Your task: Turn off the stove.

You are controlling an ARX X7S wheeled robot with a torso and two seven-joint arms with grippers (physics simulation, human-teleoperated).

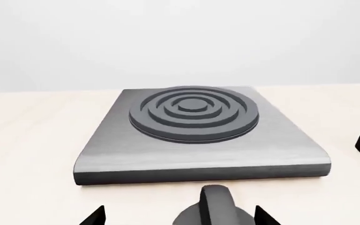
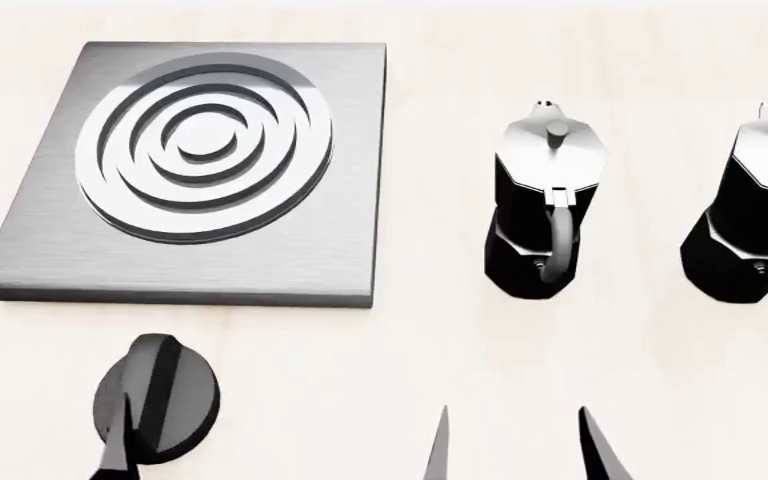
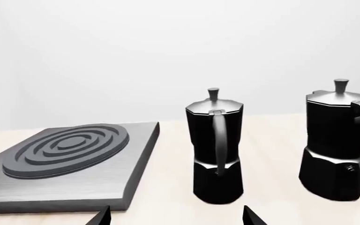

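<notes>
Grey brushed metal makes the flat square stove plate (image 2: 211, 260), with its round burner of rings, and it sits on the pale wooden table (image 2: 424, 340). The round black ridged knob (image 2: 157, 400) lies just in front of the plate, near the left gripper (image 1: 178, 216).

That gripper's two dark fingertips stand spread apart, one on each side of the knob, not yet pinching it. The right gripper (image 3: 176, 216) is spread too and holds nothing.

I think the tips could slip off the ridge if they close crooked. Then the knob would not turn.

The right gripper is near the nearer black-and-silver moka pot (image 2: 544, 210) and might knock it over. The other moka pot (image 2: 758, 220) is cut off at the edge. Only the tips of the grippers show, and the knob's lower part is cut off too.
</notes>
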